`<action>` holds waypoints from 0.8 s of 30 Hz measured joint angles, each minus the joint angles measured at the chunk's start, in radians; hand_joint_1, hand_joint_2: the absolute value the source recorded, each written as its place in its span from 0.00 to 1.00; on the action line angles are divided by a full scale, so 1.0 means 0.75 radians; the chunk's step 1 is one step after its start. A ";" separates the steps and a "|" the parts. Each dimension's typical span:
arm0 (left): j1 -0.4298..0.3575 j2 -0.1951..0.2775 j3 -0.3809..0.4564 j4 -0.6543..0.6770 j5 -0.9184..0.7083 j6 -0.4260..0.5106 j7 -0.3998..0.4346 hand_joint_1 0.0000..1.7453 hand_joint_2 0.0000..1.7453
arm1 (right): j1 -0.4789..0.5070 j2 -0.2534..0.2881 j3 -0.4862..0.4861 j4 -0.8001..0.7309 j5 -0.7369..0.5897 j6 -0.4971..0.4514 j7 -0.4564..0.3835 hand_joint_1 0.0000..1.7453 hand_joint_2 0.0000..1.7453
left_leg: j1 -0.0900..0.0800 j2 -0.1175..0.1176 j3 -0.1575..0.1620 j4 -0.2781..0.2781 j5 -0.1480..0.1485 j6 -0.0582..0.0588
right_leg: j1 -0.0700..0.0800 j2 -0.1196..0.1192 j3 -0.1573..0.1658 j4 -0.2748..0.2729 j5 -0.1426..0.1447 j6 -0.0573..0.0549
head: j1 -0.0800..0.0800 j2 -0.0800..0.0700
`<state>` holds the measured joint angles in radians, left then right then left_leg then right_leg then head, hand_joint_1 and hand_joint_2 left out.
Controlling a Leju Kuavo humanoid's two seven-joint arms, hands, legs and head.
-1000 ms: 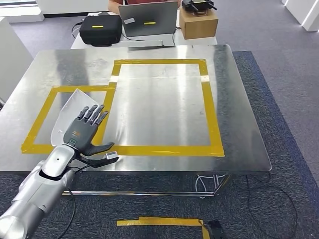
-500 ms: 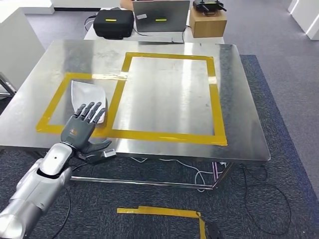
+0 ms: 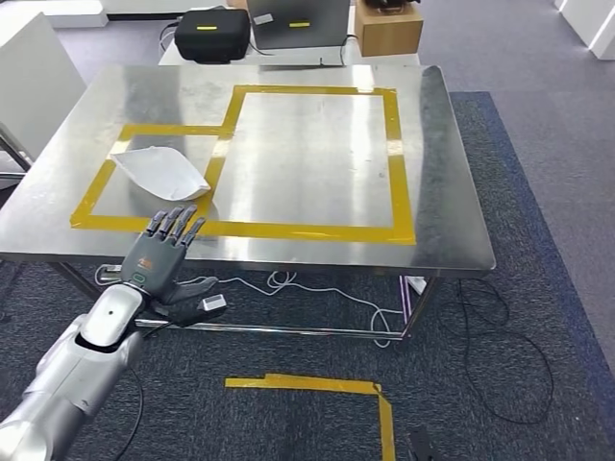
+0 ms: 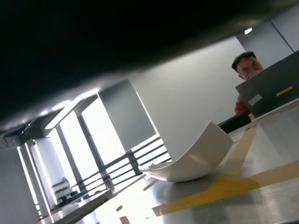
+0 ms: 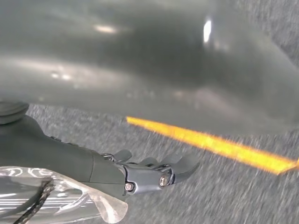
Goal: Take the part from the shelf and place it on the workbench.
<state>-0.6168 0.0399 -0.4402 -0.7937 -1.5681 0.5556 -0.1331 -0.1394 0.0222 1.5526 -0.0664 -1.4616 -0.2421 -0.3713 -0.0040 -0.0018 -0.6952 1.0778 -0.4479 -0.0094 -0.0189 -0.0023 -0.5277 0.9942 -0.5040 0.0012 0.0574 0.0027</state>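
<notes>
Now clear of the left robot hand [image 3: 163, 257], the part [image 3: 159, 171] lies inside the smaller taped square on the counter [image 3: 450, 211]; both robot hands hold nothing, fingers loosely apart.

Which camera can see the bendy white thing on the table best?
The head view shows it best: the whole white part lies on the workbench inside the smaller yellow tape frame. The left wrist view catches it side-on, curling up off the metal. The right wrist view looks down at carpet instead.
</notes>
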 joint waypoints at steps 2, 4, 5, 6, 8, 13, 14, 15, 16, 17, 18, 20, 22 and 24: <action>0.010 0.005 0.007 0.000 0.000 0.006 0.004 0.00 0.00 | 0.000 -0.002 0.000 0.000 0.005 -0.001 0.004 0.00 0.00 | 0.007 0.000 -0.044 0.179 -0.129 -0.013 | 0.003 -0.002 -0.037 0.002 0.030 -0.009 | -0.003 0.000; 0.024 0.011 0.015 0.000 0.000 0.009 0.007 0.00 0.00 | 0.001 -0.003 0.000 0.000 0.009 -0.001 0.006 0.00 0.00 | 0.010 0.000 -0.046 0.296 -0.166 -0.017 | 0.006 -0.003 -0.076 0.007 0.057 -0.008 | -0.003 0.000; 0.029 0.013 0.017 0.000 0.000 0.009 0.008 0.00 0.00 | 0.001 -0.003 0.000 0.000 0.011 -0.001 0.006 0.00 0.00 | 0.010 0.000 -0.016 0.288 -0.146 -0.014 | 0.008 -0.004 -0.095 0.009 0.069 -0.006 | -0.003 0.000; 0.032 0.015 0.018 0.000 0.000 0.010 0.009 0.00 0.00 | 0.001 -0.003 0.000 0.000 0.012 -0.001 0.007 0.00 0.00 | 0.010 0.000 0.037 0.230 -0.115 -0.009 | 0.009 -0.004 -0.113 0.012 0.081 -0.004 | -0.003 0.000; 0.033 0.017 0.022 0.000 0.000 0.010 0.011 0.00 0.00 | 0.000 -0.003 0.000 0.000 0.019 -0.001 0.008 0.00 0.00 | 0.005 0.000 0.184 0.030 -0.086 0.011 | 0.013 -0.005 -0.137 0.016 0.102 0.004 | -0.003 0.000; 0.044 0.027 0.037 0.000 0.000 0.019 0.022 0.00 0.00 | -0.002 -0.004 0.000 -0.001 0.042 0.000 0.009 0.00 0.00 | -0.003 0.003 0.261 -0.145 -0.065 0.039 | 0.013 -0.007 -0.160 0.003 0.149 0.039 | -0.002 0.000; 0.050 0.029 0.043 0.000 0.000 0.023 0.025 0.00 0.00 | -0.001 -0.004 0.000 -0.001 0.047 0.000 0.009 0.00 0.00 | 0.000 0.006 0.249 -0.153 -0.047 0.048 | 0.013 -0.005 -0.175 0.022 0.121 0.045 | 0.000 0.000; 0.057 0.032 0.049 0.000 0.000 0.029 0.029 0.00 0.00 | -0.001 -0.004 0.000 -0.001 0.052 0.000 0.010 0.00 0.00 | 0.004 0.009 0.233 -0.159 -0.028 0.056 | 0.013 -0.002 -0.197 0.068 0.069 0.050 | 0.001 0.000; 0.064 0.034 0.054 0.001 0.000 0.033 0.031 0.00 0.00 | -0.001 -0.005 0.000 -0.001 0.055 0.000 0.011 0.00 0.00 | 0.004 0.010 0.214 -0.159 -0.011 0.061 | 0.011 -0.001 -0.223 0.144 0.001 0.054 | 0.003 0.000; 0.073 0.037 0.058 0.001 0.000 0.037 0.033 0.00 0.00 | -0.001 -0.005 0.000 -0.001 0.058 0.000 0.012 0.00 0.00 | 0.003 0.010 0.192 -0.158 0.006 0.065 | 0.010 0.000 -0.248 0.238 -0.063 0.057 | 0.005 0.000; 0.083 0.040 0.061 0.001 0.000 0.038 0.034 0.00 0.00 | -0.001 -0.005 0.000 -0.001 0.059 0.000 0.013 0.00 0.00 | 0.002 0.009 0.171 -0.156 0.021 0.064 | 0.010 0.000 -0.264 0.325 -0.102 0.061 | 0.005 0.000; 0.105 0.042 0.070 0.002 0.002 0.038 0.032 0.00 0.00 | -0.003 -0.005 0.001 -0.002 0.059 0.000 0.013 0.00 0.00 | 0.001 0.009 0.130 -0.149 0.047 0.060 | 0.009 0.000 -0.242 0.390 -0.095 0.064 | 0.005 0.000; 0.133 0.043 0.095 0.002 0.012 0.037 0.025 0.00 0.00 | -0.004 -0.006 0.001 -0.002 0.053 0.000 0.012 0.00 0.00 | 0.002 0.009 0.096 -0.139 0.069 0.051 | 0.009 0.001 -0.128 0.265 -0.032 0.064 | 0.005 0.000; 0.172 0.043 0.138 0.007 0.037 0.038 0.011 0.00 0.00 | -0.005 -0.007 0.001 -0.002 0.038 -0.001 0.010 0.00 0.00 | 0.000 0.010 0.069 -0.125 0.088 0.038 | 0.009 0.006 0.013 0.070 -0.025 0.061 | 0.005 0.000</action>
<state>-0.4878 0.0724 -0.3366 -0.7882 -1.5405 0.5843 -0.1248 -0.1432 0.0174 1.5530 -0.0675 -1.4333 -0.2425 -0.3640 -0.0044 0.0055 -0.6433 0.9837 -0.3818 0.0189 -0.0118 0.0025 -0.5178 1.0468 -0.5226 0.0467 0.0615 0.0027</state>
